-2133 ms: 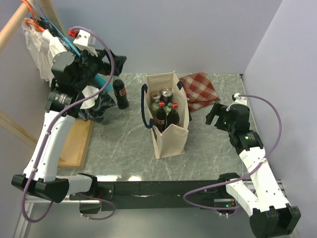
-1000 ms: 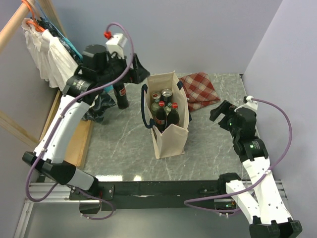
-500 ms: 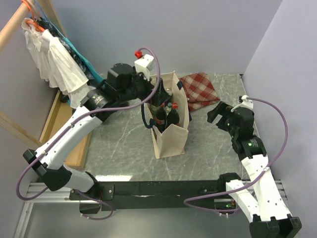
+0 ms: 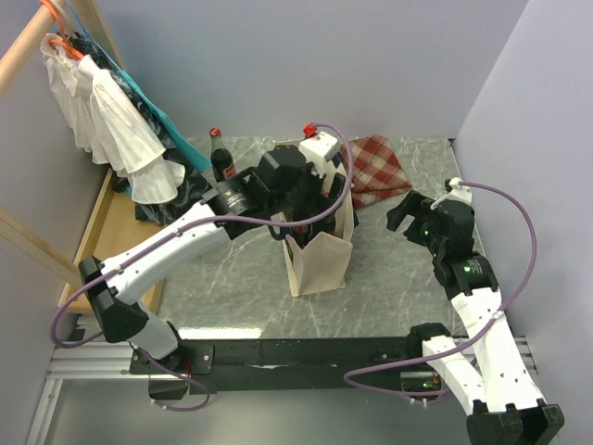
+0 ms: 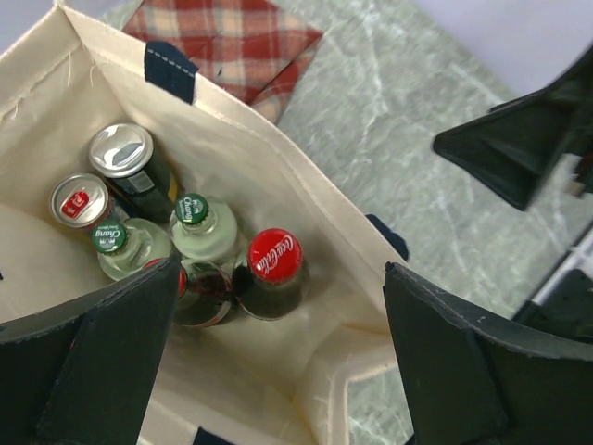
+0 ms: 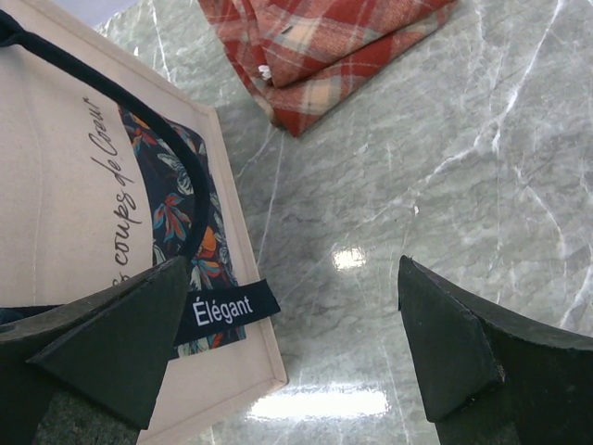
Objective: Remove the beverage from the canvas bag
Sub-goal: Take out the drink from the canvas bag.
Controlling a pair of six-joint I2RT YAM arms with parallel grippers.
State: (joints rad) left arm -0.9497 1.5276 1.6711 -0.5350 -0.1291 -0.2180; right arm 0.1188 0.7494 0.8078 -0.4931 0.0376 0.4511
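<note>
The cream canvas bag (image 4: pixel 320 264) stands upright mid-table, its navy handle (image 6: pixel 139 102) and dark flowered print (image 6: pixel 167 213) facing the right wrist view. Inside it are beverages: a red-capped cola bottle (image 5: pixel 275 257), two green-capped bottles (image 5: pixel 192 209), a silver-topped can (image 5: pixel 121 150) and a red-topped can (image 5: pixel 74 199). A further red cap is half hidden behind a finger. My left gripper (image 5: pixel 278 269) hangs open over the bag's mouth, above the cola bottle (image 4: pixel 310 195). My right gripper (image 4: pixel 400 211) stands open right of the bag, well above the marble (image 6: pixel 295 264).
One cola bottle (image 4: pixel 220 159) stands on the table at the back left. A folded red checked cloth (image 4: pixel 375 167) lies behind the bag. Clothes hang on a rack (image 4: pixel 102 111) at the left, over a wooden board (image 4: pixel 107 236). Walls close the back and right.
My left arm has swung right, from the cola bottle at the back left to above the bag's mouth. That bottle stays standing on the table. The right arm has barely moved.
</note>
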